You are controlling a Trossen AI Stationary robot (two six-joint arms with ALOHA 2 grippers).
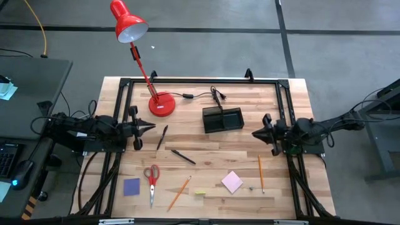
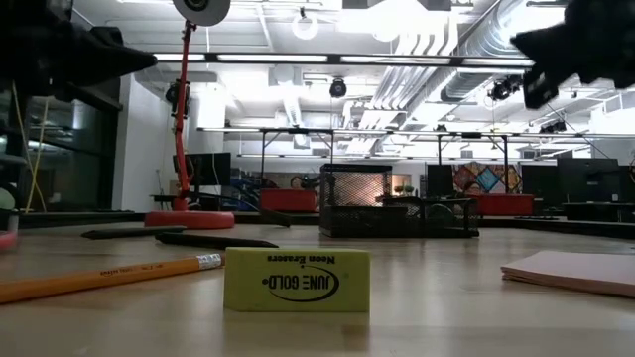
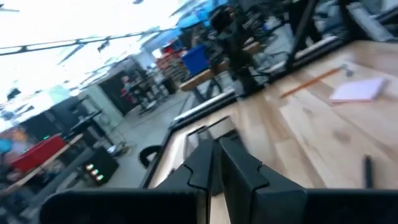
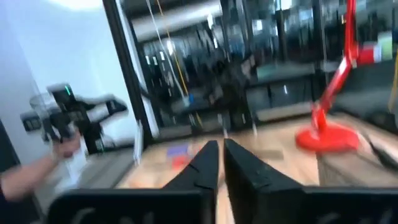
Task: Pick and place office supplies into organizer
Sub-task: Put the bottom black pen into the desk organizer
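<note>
The black organizer point(image 1: 222, 119) stands on the table toward its far side. The supplies lie loose on the wood: two black pens point(image 1: 162, 136) point(image 1: 183, 157), red-handled scissors point(image 1: 152, 178), a blue pad point(image 1: 131, 187), two pencils point(image 1: 179, 192) point(image 1: 260, 173), a pink pad point(image 1: 232, 182) and a yellow eraser point(image 1: 200, 192). My left gripper point(image 1: 150, 129) hovers shut at the table's left side, pointing right. My right gripper point(image 1: 255, 132) hovers shut at the right side, pointing left, beside the organizer. Neither one has anything between its fingers.
A red desk lamp stands with its round base point(image 1: 162, 104) left of the organizer, and its cord point(image 1: 200, 95) runs along the far side. A black frame point(image 1: 187, 81) borders the table. The organizer and a black pen lie between the two grippers.
</note>
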